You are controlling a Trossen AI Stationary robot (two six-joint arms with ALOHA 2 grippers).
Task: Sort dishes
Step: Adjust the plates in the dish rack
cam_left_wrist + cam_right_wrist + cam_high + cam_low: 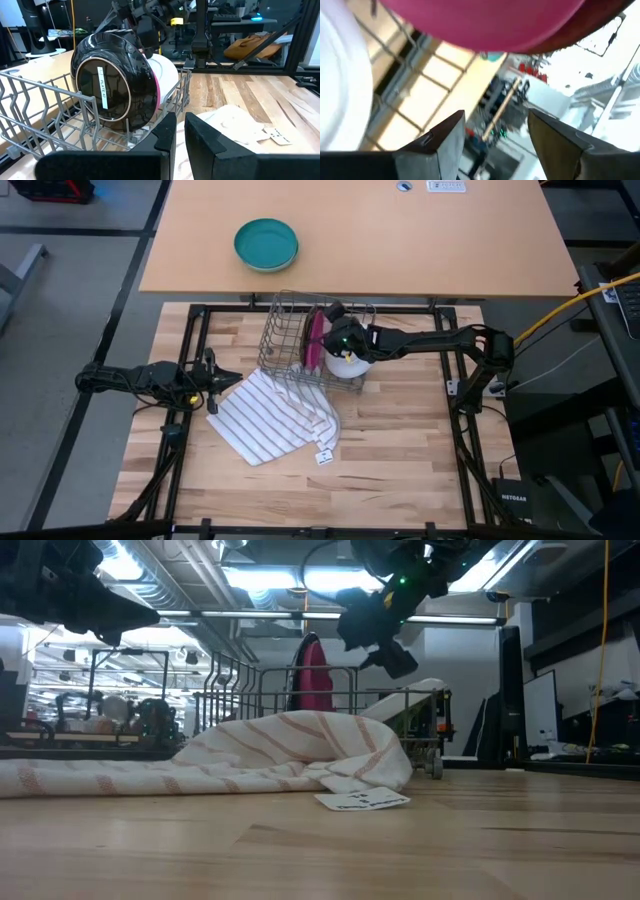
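Striped cloth [230,755] lies nearest on the wood table [400,440], tag beside it. Wire rack [285,345] behind holds the dark plate [112,85], pink plate [314,340] and whitish plate [348,363] on edge. Right gripper [335,315] hangs over the rack, jaws spread, empty. Left gripper [213,385] waits at the cloth's edge, jaws nearly together. Teal bowl [266,244] sits well apart.

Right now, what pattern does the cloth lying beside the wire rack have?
The cloth is white with thin dark stripes, clearest in the high view.
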